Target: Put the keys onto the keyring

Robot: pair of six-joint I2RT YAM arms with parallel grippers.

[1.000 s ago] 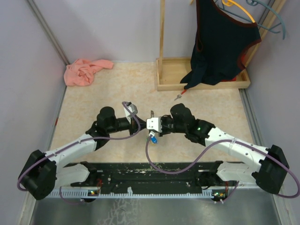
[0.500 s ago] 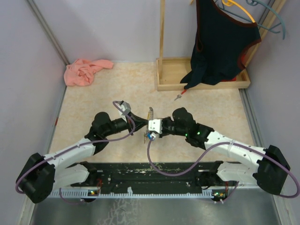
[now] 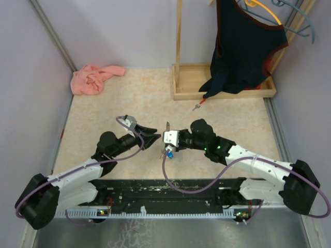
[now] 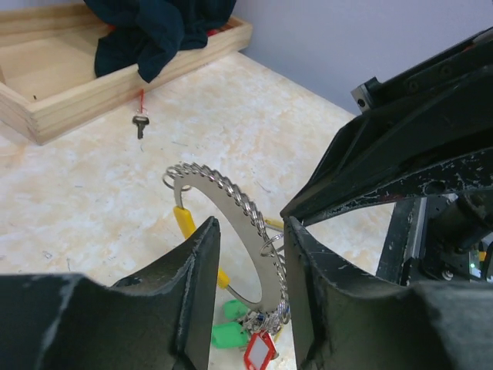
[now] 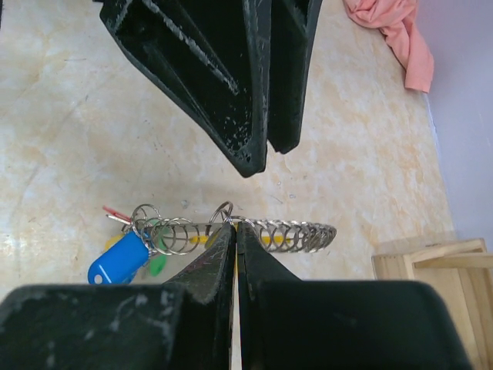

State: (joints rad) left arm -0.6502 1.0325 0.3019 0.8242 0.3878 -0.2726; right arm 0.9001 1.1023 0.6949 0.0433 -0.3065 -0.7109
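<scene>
The keyring (image 5: 300, 231) is a flat grey metal ring threaded with several small wire rings. My right gripper (image 5: 235, 227) is shut on its edge and holds it above the table (image 3: 103, 119). A blue piece (image 5: 117, 260), green tags (image 4: 229, 335) and a red tag (image 4: 259, 353) hang from it. So does a yellow-capped key (image 4: 183, 222). My left gripper (image 4: 250, 231) is open, with its fingertips just short of the keyring (image 4: 231, 208). From above, the left gripper (image 3: 150, 135) faces the right gripper (image 3: 166, 139). A red-capped key (image 3: 198, 106) lies loose on the table, also seen in the left wrist view (image 4: 139, 122).
A wooden tray base (image 3: 186, 95) with an upright post stands at the back right. A dark garment (image 3: 243, 46) hangs over it and hangers (image 3: 264, 13) are above. A pink cloth (image 3: 95, 77) lies at the back left. Walls close both sides.
My left gripper, shut before, has opened and drawn back a little to the left. The right gripper still holds the keyring in about the same place.
</scene>
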